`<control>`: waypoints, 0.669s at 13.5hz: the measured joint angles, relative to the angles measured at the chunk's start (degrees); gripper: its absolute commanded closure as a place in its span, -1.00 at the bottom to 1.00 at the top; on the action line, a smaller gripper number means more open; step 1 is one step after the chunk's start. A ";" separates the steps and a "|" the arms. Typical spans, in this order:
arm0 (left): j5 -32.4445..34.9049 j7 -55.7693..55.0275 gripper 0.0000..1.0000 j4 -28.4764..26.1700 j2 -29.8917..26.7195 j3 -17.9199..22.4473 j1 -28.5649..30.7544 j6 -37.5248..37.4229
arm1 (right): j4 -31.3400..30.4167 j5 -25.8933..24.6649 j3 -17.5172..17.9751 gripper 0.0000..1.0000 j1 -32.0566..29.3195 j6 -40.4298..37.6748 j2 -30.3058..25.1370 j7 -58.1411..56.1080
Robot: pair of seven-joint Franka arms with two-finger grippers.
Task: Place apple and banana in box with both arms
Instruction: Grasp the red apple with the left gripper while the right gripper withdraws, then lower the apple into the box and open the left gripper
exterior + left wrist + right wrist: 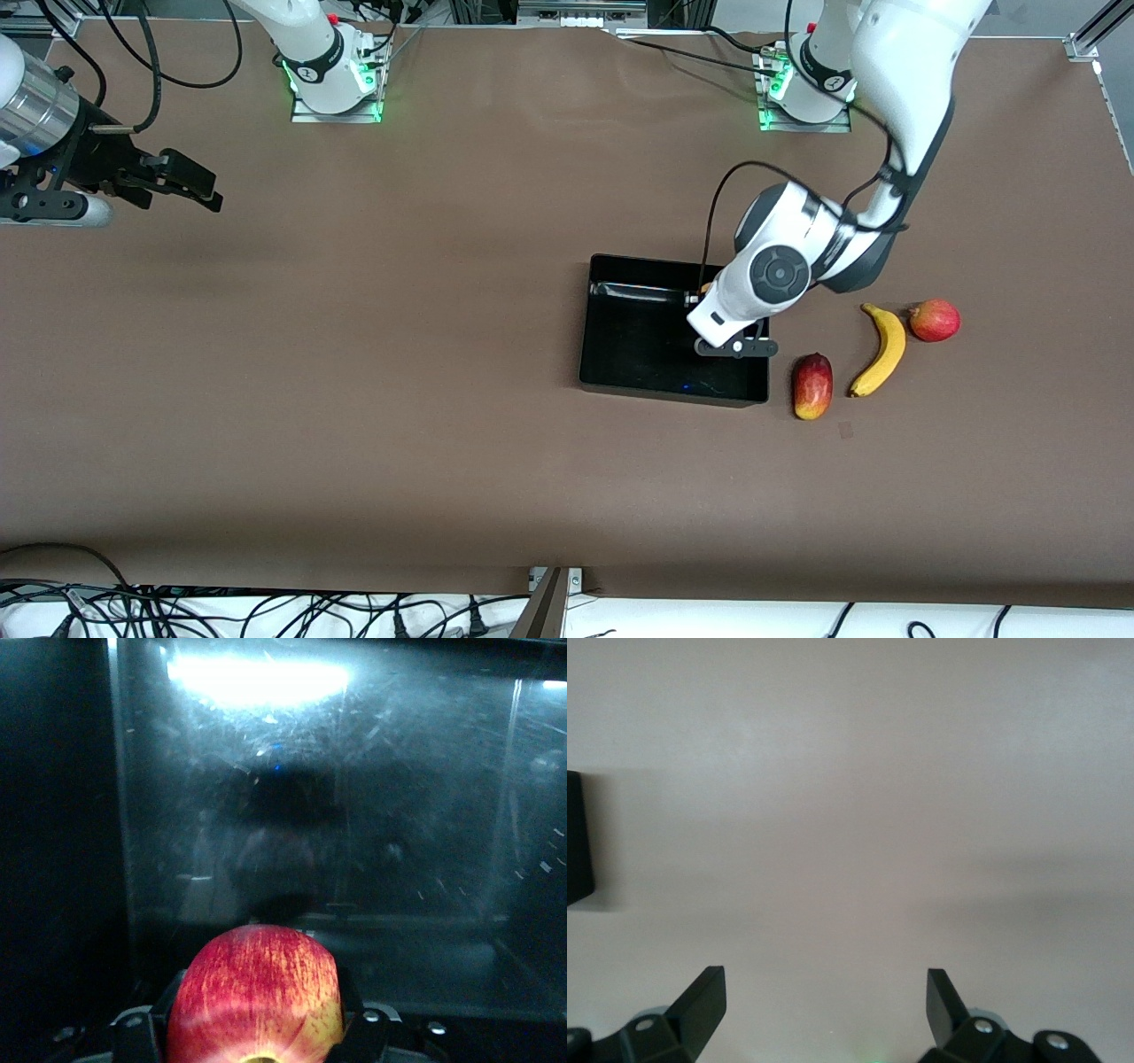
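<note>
My left gripper [257,1032] is shut on the apple [255,988], red with yellow streaks, and holds it low inside the black box [611,354]. In the front view the left wrist hides the gripper and nearly all of the apple. The box's glossy floor [381,815] fills the left wrist view. The banana [881,350] lies on the table beside the box, toward the left arm's end. My right gripper [205,190] is open and empty, held above the table at the right arm's end, and it also shows in the right wrist view [826,992].
A red-and-yellow oval fruit [812,385] lies between the box and the banana, nearer the front camera. A pink-red round fruit [935,320] lies beside the banana's upper tip. Brown table surface [354,354] stretches between the box and the right gripper.
</note>
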 measured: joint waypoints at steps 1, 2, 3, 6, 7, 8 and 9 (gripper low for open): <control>0.00 0.00 -0.99 -1.16 1.02 0.07 0.28 2.93 | -0.02 -0.39 2.70 -1.00 -2.69 0.00 0.03 -0.15; -0.01 -0.13 -1.00 -2.10 1.40 0.06 0.50 4.93 | -0.02 -0.57 4.40 -1.00 -4.28 0.00 0.00 -0.18; -0.02 -0.61 -1.00 -2.23 0.96 -0.01 0.57 4.96 | -0.01 -0.64 5.13 -1.00 -4.90 0.01 -0.04 -0.18; -0.02 -2.03 -1.00 -1.87 -0.89 0.02 0.79 4.62 | 0.15 -0.70 5.45 -1.00 -5.14 0.06 -0.12 -0.18; -0.02 -2.16 -1.00 -1.03 -2.44 0.07 1.15 2.42 | 0.19 -0.78 5.46 -1.00 -5.15 0.08 -0.14 -0.18; 0.00 -2.11 -1.00 0.57 -4.44 0.16 1.82 -2.29 | 0.27 -1.02 5.46 -1.00 -5.17 0.09 -0.18 -0.18; 0.06 -1.14 -1.00 2.92 -6.45 0.44 2.86 -8.79 | 0.36 -1.53 5.51 -1.00 -5.17 0.11 -0.25 -0.18</control>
